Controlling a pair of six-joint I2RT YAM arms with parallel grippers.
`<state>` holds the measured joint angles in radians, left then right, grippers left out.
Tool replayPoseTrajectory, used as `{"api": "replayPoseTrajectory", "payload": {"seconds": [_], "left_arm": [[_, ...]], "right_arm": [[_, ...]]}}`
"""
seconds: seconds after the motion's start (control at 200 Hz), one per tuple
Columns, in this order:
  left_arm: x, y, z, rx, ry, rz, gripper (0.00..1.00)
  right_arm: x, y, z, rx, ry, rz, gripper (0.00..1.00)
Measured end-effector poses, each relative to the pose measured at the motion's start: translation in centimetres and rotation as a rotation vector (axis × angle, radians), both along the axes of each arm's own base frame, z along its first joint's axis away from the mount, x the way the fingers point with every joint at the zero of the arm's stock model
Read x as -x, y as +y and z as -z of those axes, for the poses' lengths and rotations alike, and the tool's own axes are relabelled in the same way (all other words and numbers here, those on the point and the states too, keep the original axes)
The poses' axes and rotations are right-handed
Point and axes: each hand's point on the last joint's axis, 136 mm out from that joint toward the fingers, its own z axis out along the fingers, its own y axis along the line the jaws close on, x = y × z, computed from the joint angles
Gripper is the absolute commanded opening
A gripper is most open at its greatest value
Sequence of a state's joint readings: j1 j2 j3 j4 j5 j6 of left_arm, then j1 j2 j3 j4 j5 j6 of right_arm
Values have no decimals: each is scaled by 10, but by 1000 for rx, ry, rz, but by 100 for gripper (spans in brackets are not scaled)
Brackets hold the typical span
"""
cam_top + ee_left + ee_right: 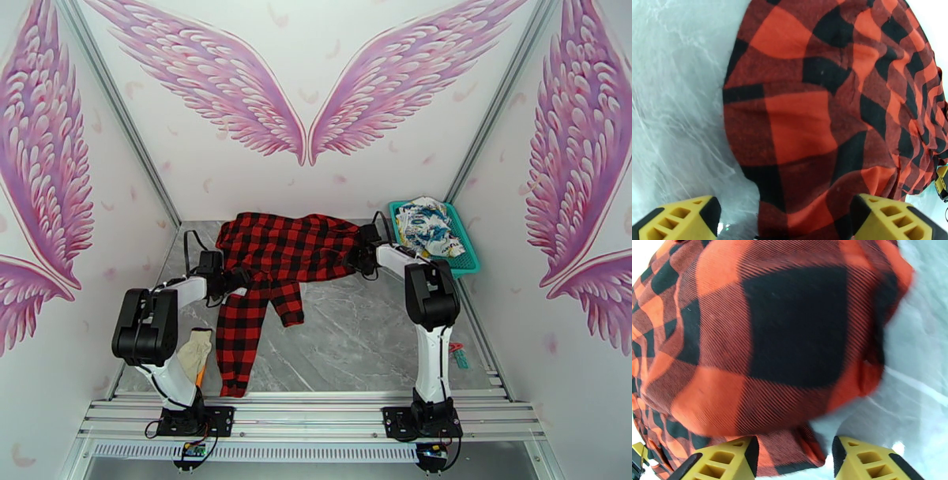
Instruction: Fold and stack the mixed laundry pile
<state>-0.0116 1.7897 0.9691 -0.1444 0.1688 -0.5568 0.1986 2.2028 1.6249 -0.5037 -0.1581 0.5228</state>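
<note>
Flattening step: left pincer (786, 215) is gaping wide, right pincer (795, 455) narrower (neither gripping), flanking the buffalo-check shirt (288, 249); next, probably regrasping edges for folding.

- I can read no text, label, brand or number in any of my views.
- The blue, yellow and teal print on the white soft garment (426, 225), lying in the teal plastic mesh basket (466, 251), is too small for me to tell whether it holds letters.
</note>
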Motion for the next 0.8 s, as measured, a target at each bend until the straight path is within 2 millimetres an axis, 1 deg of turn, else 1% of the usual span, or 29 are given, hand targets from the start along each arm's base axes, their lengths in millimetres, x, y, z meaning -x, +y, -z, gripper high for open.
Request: {"api": "replayPoseTrajectory", "payload": {"seconds": [0.085, 0.155, 0.24, 0.33, 0.34, 0.415, 0.45, 0.53, 0.6, 0.63, 0.695, 0.76, 0.8], "left_arm": [[-1, 2, 1, 10, -2, -8, 80], [-4, 3, 1, 25, -8, -13, 71], [-11, 4, 3, 52, -26, -30, 57], [-18, -3, 3, 98, -52, -20, 34], [-19, -4, 3, 110, -54, -29, 30], [-25, -10, -1, 146, -90, -16, 8], [-29, -12, -6, 161, -113, -14, 0], [-37, -17, -18, 191, -163, -6, 0], [-41, -19, -35, 203, -213, 8, 0], [-42, -21, -45, 210, -236, 15, 0], [-42, -23, -76, 221, -304, 34, 0], [-39, -26, -115, 224, -384, 58, 0], [-34, -26, -143, 218, -442, 73, 0]], "right_arm": [[-1, 8, 1, -6, -1, -9, 32], [0, 17, 2, -15, 3, -26, 23], [3, 25, 3, -24, 6, -45, 12], [3, 30, 1, -35, 5, -54, 1], [3, 30, 1, -35, 4, -57, 0], [3, 31, 0, -40, 2, -56, 0], [2, 32, -2, -45, 1, -56, 0], [1, 32, -8, -59, -11, -57, 0], [-1, 31, -23, -75, -41, -50, 0], [-1, 30, -33, -81, -62, -46, 0], [-1, 25, -59, -93, -112, -37, 0], [0, 18, -93, -106, -179, -26, 0], [3, 12, -118, -111, -227, -16, 0]]}}
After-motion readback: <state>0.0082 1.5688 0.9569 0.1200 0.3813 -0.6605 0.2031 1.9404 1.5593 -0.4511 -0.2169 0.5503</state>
